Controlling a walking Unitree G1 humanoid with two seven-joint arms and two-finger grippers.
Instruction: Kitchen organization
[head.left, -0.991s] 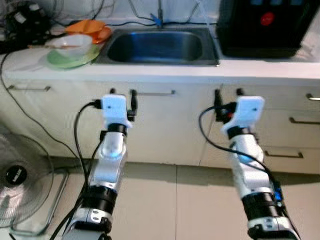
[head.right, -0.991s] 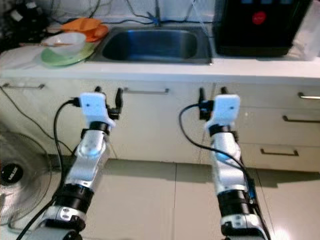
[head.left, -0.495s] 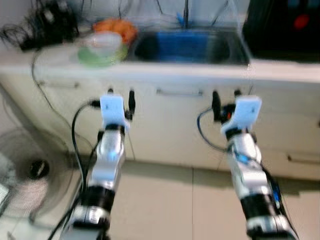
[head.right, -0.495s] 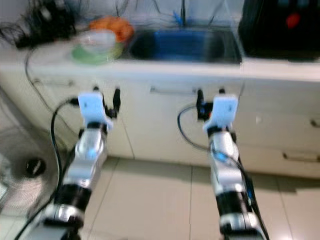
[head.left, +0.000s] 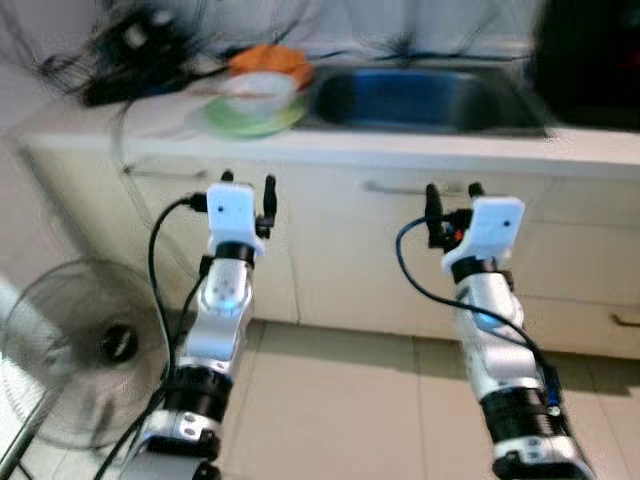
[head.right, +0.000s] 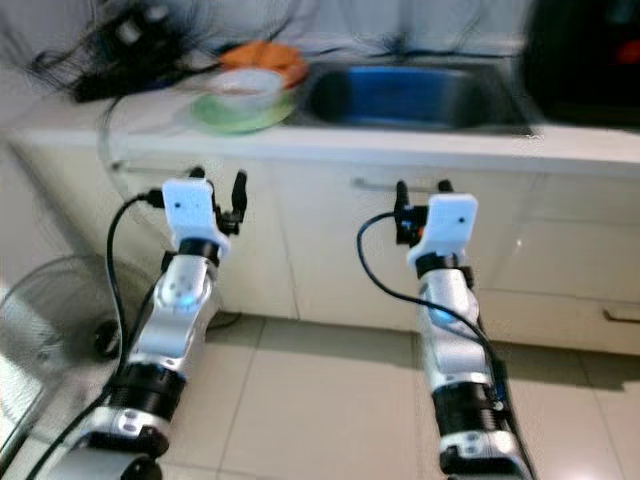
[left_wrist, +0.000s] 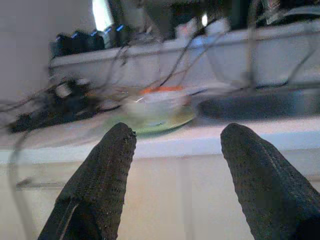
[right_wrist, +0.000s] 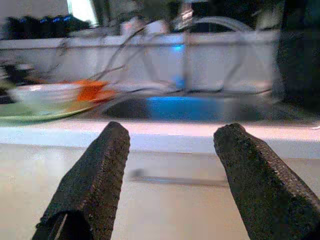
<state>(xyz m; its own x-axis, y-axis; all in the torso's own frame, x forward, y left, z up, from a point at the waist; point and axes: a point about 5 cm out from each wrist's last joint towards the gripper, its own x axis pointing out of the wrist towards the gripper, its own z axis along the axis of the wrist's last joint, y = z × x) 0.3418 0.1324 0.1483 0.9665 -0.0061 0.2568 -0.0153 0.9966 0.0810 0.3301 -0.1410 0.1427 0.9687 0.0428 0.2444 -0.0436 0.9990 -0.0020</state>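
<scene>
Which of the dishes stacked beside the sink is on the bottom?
The green plate lies lowest, flat on the counter. The white bowl sits on it, and the orange dish lies behind.

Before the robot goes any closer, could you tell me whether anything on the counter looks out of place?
The tangle of black cables sprawls over the counter at its left end, beside the stacked dishes next to the sink; one cable hangs down the cabinet front. Nothing looks spilled or broken, though blur hides detail.

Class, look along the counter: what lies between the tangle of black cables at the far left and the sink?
In the left eye view, a green plate carrying a white bowl, with something orange behind it, sits between the black cables and the sink.
</scene>
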